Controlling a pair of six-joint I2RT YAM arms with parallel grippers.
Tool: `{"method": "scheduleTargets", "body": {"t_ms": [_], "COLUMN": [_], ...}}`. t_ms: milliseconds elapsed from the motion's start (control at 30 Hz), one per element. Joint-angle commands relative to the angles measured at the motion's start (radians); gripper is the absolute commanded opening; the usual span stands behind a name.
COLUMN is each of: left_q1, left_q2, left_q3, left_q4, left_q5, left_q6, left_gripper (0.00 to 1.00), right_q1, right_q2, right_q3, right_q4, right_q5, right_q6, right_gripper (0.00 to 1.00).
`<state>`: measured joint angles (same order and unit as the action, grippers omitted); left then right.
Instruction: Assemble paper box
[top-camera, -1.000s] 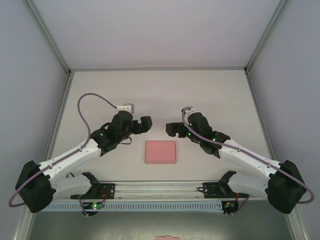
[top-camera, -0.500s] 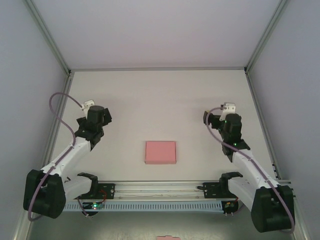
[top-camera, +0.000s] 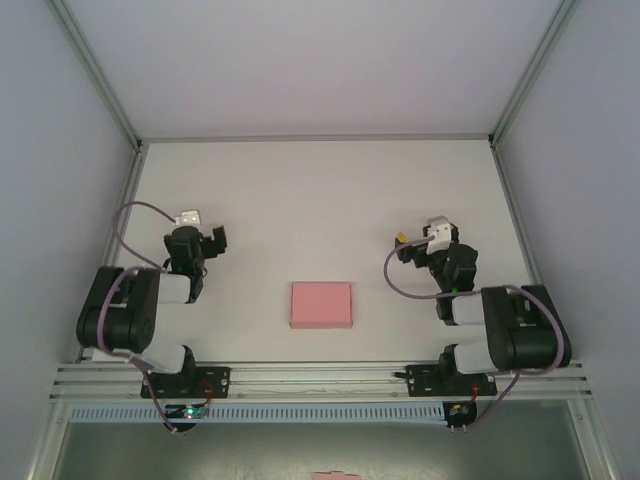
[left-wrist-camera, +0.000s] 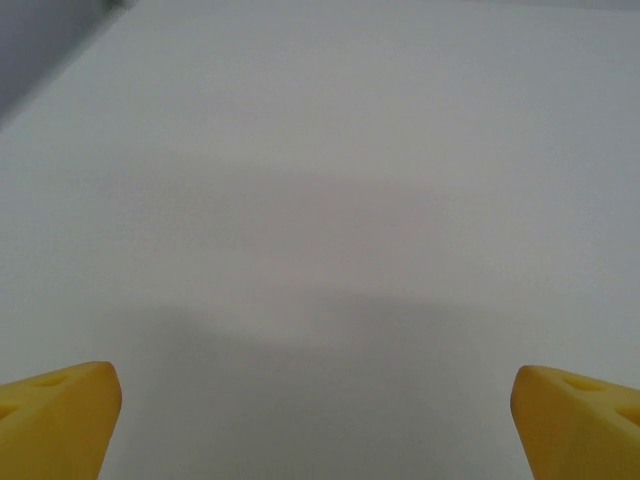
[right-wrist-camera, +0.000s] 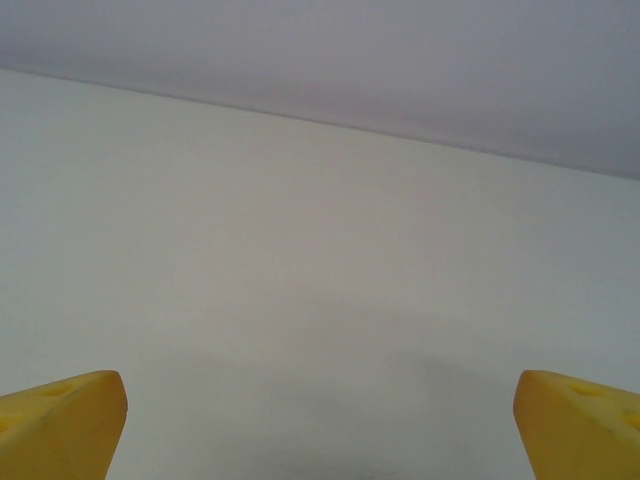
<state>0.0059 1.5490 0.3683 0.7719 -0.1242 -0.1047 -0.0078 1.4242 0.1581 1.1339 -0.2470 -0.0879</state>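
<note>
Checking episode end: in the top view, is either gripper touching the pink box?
No, the paper box lies alone, with left gripper and right gripper both apart from it.

The left arm (top-camera: 125, 310) sits folded over its base at eight o'clock, the right arm (top-camera: 510, 325) at four. The left gripper (top-camera: 208, 244) and right gripper (top-camera: 405, 247) gape wide, holding nothing.

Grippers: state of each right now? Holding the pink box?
Left gripper: open, holding nothing.
Right gripper: open, holding nothing.
The paper box lies on the table between the arms, untouched.
</note>
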Motion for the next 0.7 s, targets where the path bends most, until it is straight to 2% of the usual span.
{"method": "scheduleTargets", "body": {"t_ms": [0,33,100,133,167,200,267,300,333,367,400,433,467,500,533,567,600,667], "left_q1": [0.016,0.016,0.015,0.013,0.013,0.012,0.011,0.011,0.011,0.011,0.011,0.011,0.009,0.009,0.009,0.010,0.009,0.009], "left_q2": [0.005,0.035,-0.008,0.011,0.023,0.009,0.009,0.010,0.004,0.004,0.008,0.005,0.004,0.006,0.006,0.005,0.006,0.007], "left_q3": [0.008,-0.002,0.026,0.013,0.009,0.017,0.019,0.017,0.021,0.021,0.018,0.019,0.023,0.023,0.027,0.032,0.032,0.034], "left_q4": [0.139,0.207,0.073,0.137,0.164,0.118,0.119,0.126,0.104,0.107,0.120,0.110,0.100,0.102,0.094,0.085,0.086,0.083], "left_q5": [0.082,0.088,0.085,0.084,0.083,0.084,0.083,0.082,0.083,0.083,0.084,0.086,0.095,0.104,0.114,0.123,0.128,0.132], "left_q6": [0.035,0.047,0.040,0.046,0.046,0.046,0.047,0.047,0.047,0.048,0.048,0.049,0.052,0.057,0.061,0.065,0.069,0.069], "left_gripper": [1.00,1.00,1.00,1.00,1.00,1.00,1.00,1.00,1.00,1.00,1.00,1.00,1.00,1.00,1.00,1.00,1.00,1.00], "right_q1": [-0.067,-0.066,-0.069,-0.067,-0.048,-0.021,-0.019,-0.019,-0.007,-0.003,-0.010,-0.019,-0.025,-0.051,-0.054,-0.036,-0.005,0.014], "right_q2": [-0.019,0.014,0.040,0.022,0.005,0.011,0.034,0.058,0.132,0.154,0.085,0.064,0.127,0.141,0.097,0.079,0.099,0.102], "right_q3": [0.025,0.046,0.047,0.023,-0.012,-0.040,-0.037,-0.024,0.015,0.073,0.148,0.192,0.139,0.130,0.137,0.162,0.166,0.148], "right_q4": [0.064,0.073,0.110,0.121,0.157,0.208,0.233,0.195,0.247,0.196,-0.070,-0.200,0.023,0.076,-0.021,-0.103,-0.080,-0.040], "right_q5": [-0.083,-0.085,-0.070,-0.068,-0.026,0.012,0.034,0.108,0.150,0.128,0.118,0.112,0.106,0.063,0.063,0.117,0.186,0.233], "right_q6": [0.071,0.078,0.096,0.083,0.066,0.043,0.054,0.070,0.089,0.097,0.075,0.076,0.108,0.138,0.116,0.104,0.094,0.088], "right_gripper": [0.98,0.98,0.98,0.98,0.98,0.98,0.98,0.98,0.98,0.98,0.98,0.98,0.98,0.98,0.98,0.98,0.98,0.98]}}
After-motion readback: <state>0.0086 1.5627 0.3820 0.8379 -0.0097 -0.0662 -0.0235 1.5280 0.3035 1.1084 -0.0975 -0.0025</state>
